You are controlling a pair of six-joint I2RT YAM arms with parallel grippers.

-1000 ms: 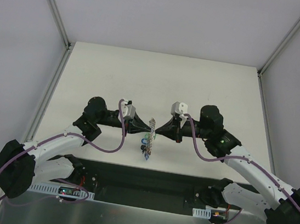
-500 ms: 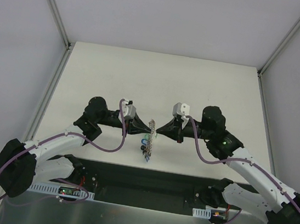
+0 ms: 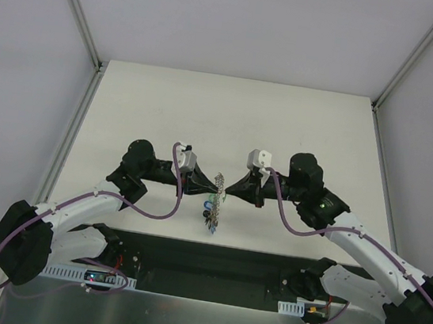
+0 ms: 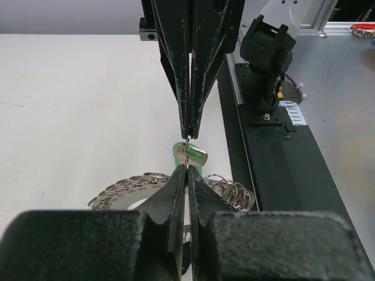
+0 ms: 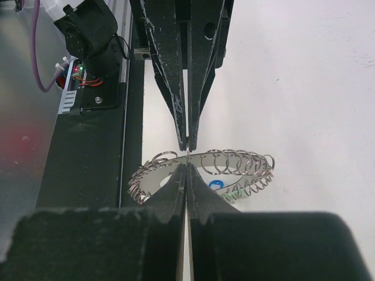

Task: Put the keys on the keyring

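The keyring [image 3: 215, 203], an open grey ring fringed with small wire loops, hangs edge-on between my two arms, with coloured key heads along it. My left gripper [image 3: 215, 186] and right gripper [image 3: 224, 188] meet tip to tip at its upper rim, both shut. In the left wrist view my left gripper [image 4: 187, 170] pinches a thin loop at the keyring [image 4: 120, 192] rim. Just beyond it sits the green key [image 4: 192, 157], on a wire held in the right fingertips [image 4: 188, 132]. In the right wrist view my right gripper [image 5: 186, 166] touches the keyring [image 5: 202, 159] edge. A blue key head [image 5: 215, 184] shows below.
The white table [image 3: 230, 116] stretches beyond the arms. The black base rail [image 3: 211, 261] runs along the near edge, seen in the left wrist view as a black rail [image 4: 275, 175] bearing the right arm's base [image 4: 266, 58]. Grey walls close the sides.
The right arm has barely moved. Both grippers stay shut, tip to tip at the keyring.
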